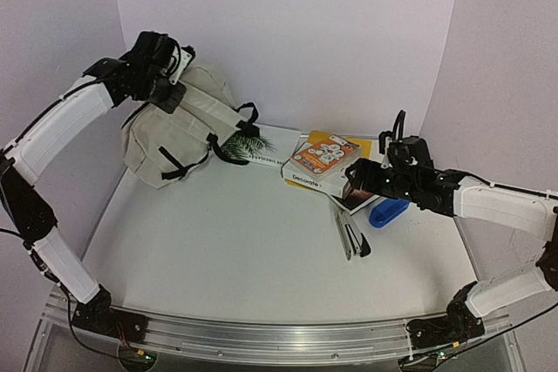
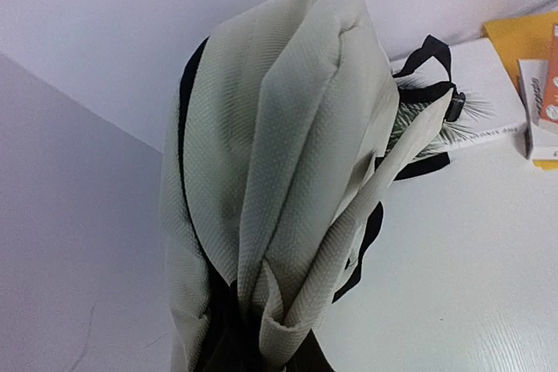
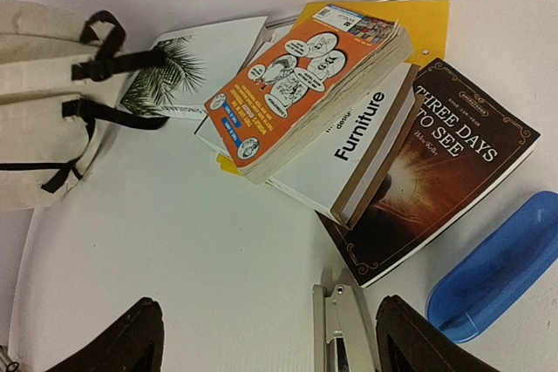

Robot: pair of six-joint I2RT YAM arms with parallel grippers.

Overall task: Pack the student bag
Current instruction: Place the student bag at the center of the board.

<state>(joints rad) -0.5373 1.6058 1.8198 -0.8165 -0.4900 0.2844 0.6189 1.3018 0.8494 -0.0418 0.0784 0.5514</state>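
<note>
Up top, left gripper point(image 1: 171, 93) gripping student bag point(image 1: 179, 141)

We are looking at a robot test bench in a lab: a left arm point(image 1: 61, 128) and a right arm point(image 1: 506, 202) bolted to a metal rail point(image 1: 261, 333) at the edge of a white table point(image 1: 235, 241), with plain pale walls point(image 1: 296, 32) on 3 sides.

Bright, soft light from above leaves only faint shadows on the white tabletop point(image 1: 244, 241). The overhead view bows at its edges. In the left wrist view the student bag point(image 2: 279, 172) darkens and blurs toward six o'clock.
</note>
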